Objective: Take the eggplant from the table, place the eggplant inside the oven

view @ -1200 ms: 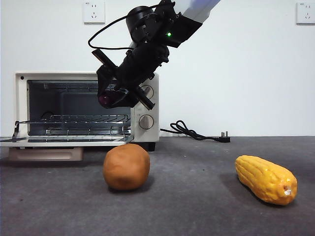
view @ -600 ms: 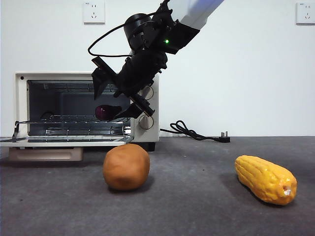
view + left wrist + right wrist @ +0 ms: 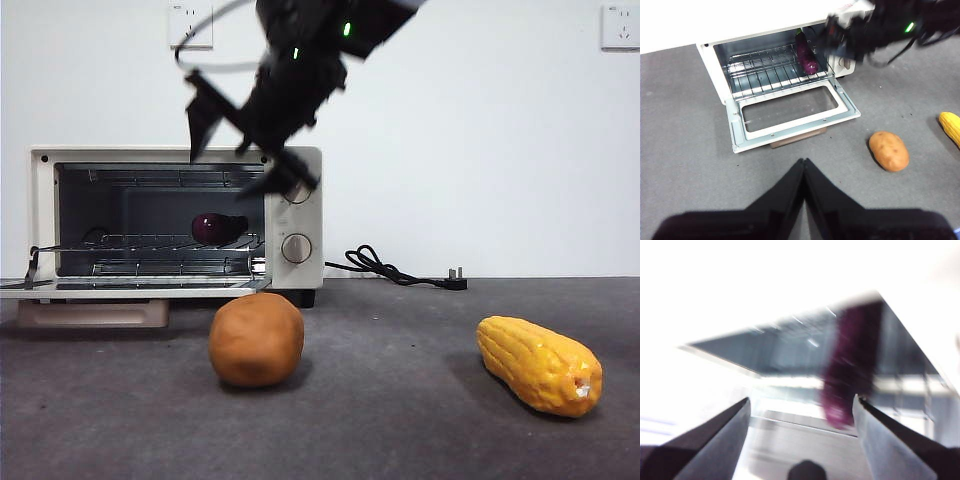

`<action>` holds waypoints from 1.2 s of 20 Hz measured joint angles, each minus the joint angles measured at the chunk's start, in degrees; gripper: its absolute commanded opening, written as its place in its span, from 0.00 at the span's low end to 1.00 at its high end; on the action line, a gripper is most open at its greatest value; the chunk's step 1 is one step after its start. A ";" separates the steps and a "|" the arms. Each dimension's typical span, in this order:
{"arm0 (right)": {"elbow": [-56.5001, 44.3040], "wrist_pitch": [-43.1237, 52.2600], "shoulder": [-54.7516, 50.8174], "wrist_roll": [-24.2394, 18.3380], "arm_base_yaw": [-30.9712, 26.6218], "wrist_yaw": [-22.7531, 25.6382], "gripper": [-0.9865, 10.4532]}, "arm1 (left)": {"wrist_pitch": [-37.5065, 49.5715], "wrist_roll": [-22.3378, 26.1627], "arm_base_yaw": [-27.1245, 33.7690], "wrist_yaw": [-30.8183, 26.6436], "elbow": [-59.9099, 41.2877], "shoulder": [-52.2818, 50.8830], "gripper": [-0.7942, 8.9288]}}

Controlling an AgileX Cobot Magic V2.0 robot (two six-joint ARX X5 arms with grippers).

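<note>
The dark-purple eggplant (image 3: 215, 228) lies on the wire rack inside the cream-white oven (image 3: 300, 215), at the rack's right end; it also shows in the left wrist view (image 3: 806, 56) and, blurred, in the right wrist view (image 3: 850, 370). The oven door (image 3: 790, 112) hangs open and flat. My right gripper (image 3: 240, 140) is open and empty, raised above and in front of the oven's upper right. My left gripper (image 3: 804, 162) is shut, held back over the grey table (image 3: 685, 125), well short of the oven.
An orange-brown potato-like lump (image 3: 257, 339) sits on the table in front of the oven's right side. A yellow corn cob (image 3: 540, 364) lies to the right. A black power cord with plug (image 3: 400, 270) trails behind near the wall.
The right gripper let go of the eggplant on the rack, then rose up and away from the oven opening. The eggplant now rests alone inside.
</note>
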 measured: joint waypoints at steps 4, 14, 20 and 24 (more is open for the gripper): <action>0.33 -5.92 -3.69 -2.99 0.02 -5.57 0.39 | 0.02 0.00 0.00 0.00 0.00 0.00 0.08; 0.31 -26.71 -13.42 -20.22 0.46 -12.90 0.38 | 3.61 0.00 0.00 0.00 0.00 0.07 0.08; 0.33 -44.04 -23.28 -35.26 0.44 -11.32 0.16 | 6.05 0.15 0.00 0.00 0.00 2.73 0.08; 0.33 -53.29 -30.05 -41.92 0.46 -11.23 0.10 | 8.90 1.14 0.00 0.00 0.00 7.52 0.08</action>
